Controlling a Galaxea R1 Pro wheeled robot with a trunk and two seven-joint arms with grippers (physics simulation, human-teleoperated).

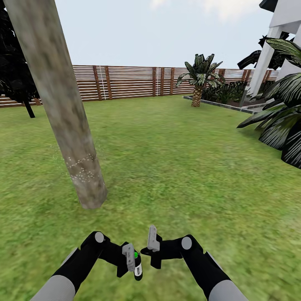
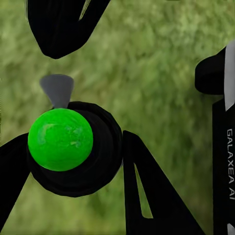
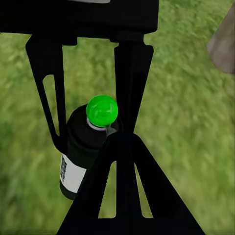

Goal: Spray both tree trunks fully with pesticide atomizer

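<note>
The big tree trunk [image 1: 62, 108] stands on the grass [image 1: 188, 175], ahead of the robot and a bit to its left. Nearer the robot than the trunk, the left pincer [image 1: 130, 261] is clamped on the little spray bottle [image 1: 137, 267]. Its top glows green. The right pincer [image 1: 152, 246] is just beside the bottle, and I cannot tell if it is apart or together. This looks like the spraying step. Next, the nozzle should point at the trunk.
</note>
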